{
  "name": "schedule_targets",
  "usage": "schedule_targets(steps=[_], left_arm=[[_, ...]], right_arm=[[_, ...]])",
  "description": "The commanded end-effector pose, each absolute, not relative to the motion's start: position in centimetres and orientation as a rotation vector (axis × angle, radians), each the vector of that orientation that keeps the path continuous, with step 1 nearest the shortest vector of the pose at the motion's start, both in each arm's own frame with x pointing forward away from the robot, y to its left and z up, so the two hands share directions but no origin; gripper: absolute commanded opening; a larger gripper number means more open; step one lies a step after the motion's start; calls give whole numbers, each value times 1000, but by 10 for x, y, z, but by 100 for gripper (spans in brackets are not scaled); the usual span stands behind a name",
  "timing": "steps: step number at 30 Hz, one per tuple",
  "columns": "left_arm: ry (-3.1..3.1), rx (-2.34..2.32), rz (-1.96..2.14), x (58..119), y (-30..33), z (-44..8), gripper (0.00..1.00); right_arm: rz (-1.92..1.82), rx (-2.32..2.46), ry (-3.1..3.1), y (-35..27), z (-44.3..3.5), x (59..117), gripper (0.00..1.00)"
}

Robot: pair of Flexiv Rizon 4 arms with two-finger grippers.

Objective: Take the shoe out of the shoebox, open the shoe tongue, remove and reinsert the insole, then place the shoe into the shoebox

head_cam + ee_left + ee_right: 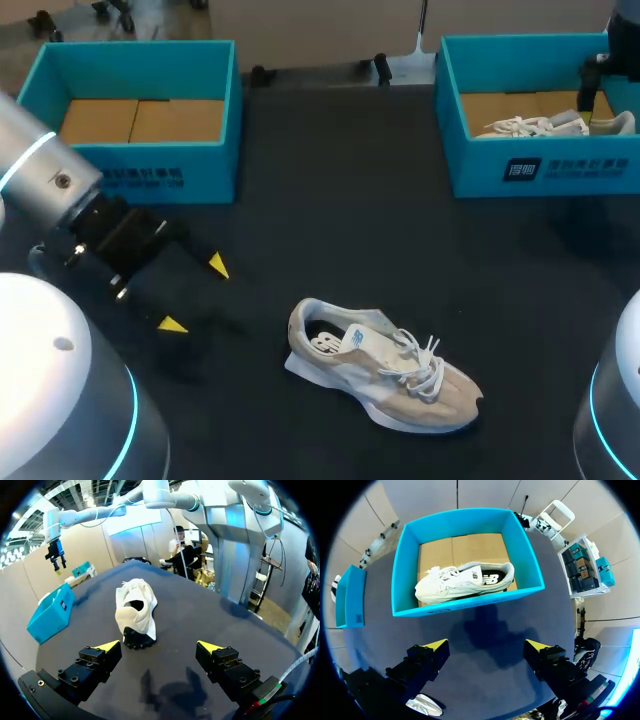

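A beige and white shoe [385, 365] lies on the black table near the front middle, its tongue and laces loose. My left gripper [195, 295] hovers open to the left of it, apart from it. In the left wrist view the shoe [136, 611] lies ahead of the open left gripper [159, 646], heel end nearest. A second white shoe [465, 582] stands upright inside the right blue shoebox [465, 605]. My right gripper [487, 644] hangs open high above that box's near wall, holding nothing. The right shoebox [540, 175] stands at the back right.
An empty blue shoebox [130, 170] with a cardboard floor stands at the back left, also seen as a blue box [347, 597] in the right wrist view. Black table [350, 220] lies bare between the two boxes.
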State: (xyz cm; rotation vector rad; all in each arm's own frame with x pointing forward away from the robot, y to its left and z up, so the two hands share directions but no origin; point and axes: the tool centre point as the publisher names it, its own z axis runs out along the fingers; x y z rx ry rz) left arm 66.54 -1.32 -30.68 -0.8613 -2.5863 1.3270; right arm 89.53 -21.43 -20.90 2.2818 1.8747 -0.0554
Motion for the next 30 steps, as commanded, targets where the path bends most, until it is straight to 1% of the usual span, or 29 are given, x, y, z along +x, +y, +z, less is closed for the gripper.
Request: schedule_targets(steps=[1, 8, 18, 21, 30], left_arm=[[-2635, -841, 1352, 659, -13, -305, 100], [-2490, -497, 1575, 661, 2, -344, 100], [-2365, -286, 1867, 656, 17, -373, 100], [-2345, -180, 1851, 658, 18, -378, 100], [-2345, -180, 1851, 658, 18, -378, 100]], right_arm=[[-54, 2281, 1873, -215, -209, 894, 100], [-54, 2281, 1873, -215, -209, 894, 100], [-54, 2281, 1873, -215, -209, 894, 100], [-54, 2281, 1873, -215, -209, 894, 100], [-54, 2281, 1873, -215, -209, 894, 100]])
